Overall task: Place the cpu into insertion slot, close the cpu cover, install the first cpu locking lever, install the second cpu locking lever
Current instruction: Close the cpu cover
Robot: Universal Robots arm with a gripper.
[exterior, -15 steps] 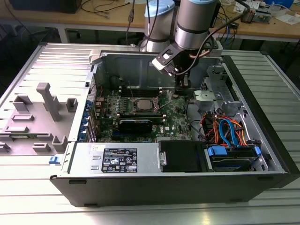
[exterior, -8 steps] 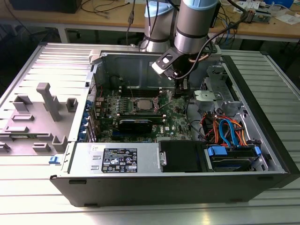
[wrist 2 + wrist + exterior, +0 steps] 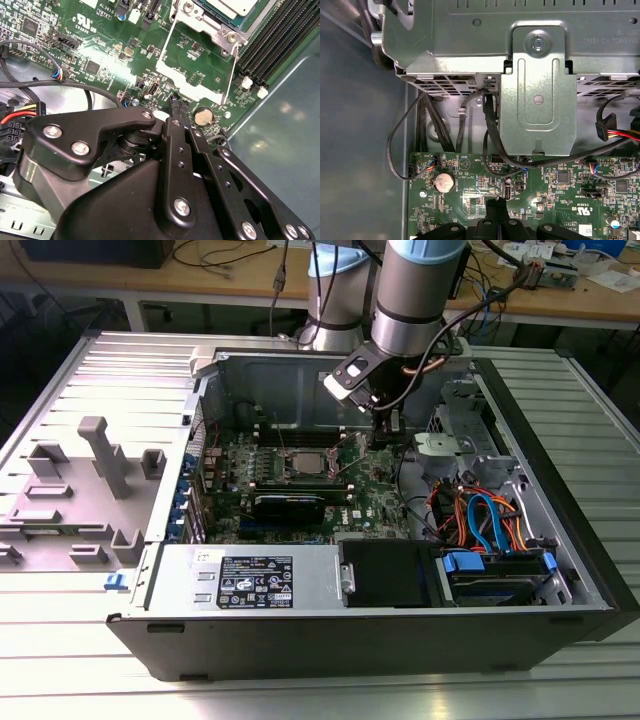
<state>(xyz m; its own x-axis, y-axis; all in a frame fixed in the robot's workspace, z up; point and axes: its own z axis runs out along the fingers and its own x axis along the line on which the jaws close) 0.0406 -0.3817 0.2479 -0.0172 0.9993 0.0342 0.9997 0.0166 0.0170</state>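
Evidently the cpu (image 3: 306, 462) already sits in the insertion slot (image 3: 220, 31), near the centre of the exterior view, while the cpu cover (image 3: 165, 55) lies open on the side toward the gripper (image 3: 175, 107). The gripper hangs just to the exterior view's right of the socket. Its 2 fingers are pressed together on nothing, tips close above the motherboard (image 3: 560, 200) beside the coin battery (image 3: 444, 182). I judge 2 risks. The closed tips could strike small board parts or the battery if they sink lower. They could also catch the thin cover edge-on, bending it or nudging the chip. The black cables (image 3: 490, 130) nearby could snag the linkage.
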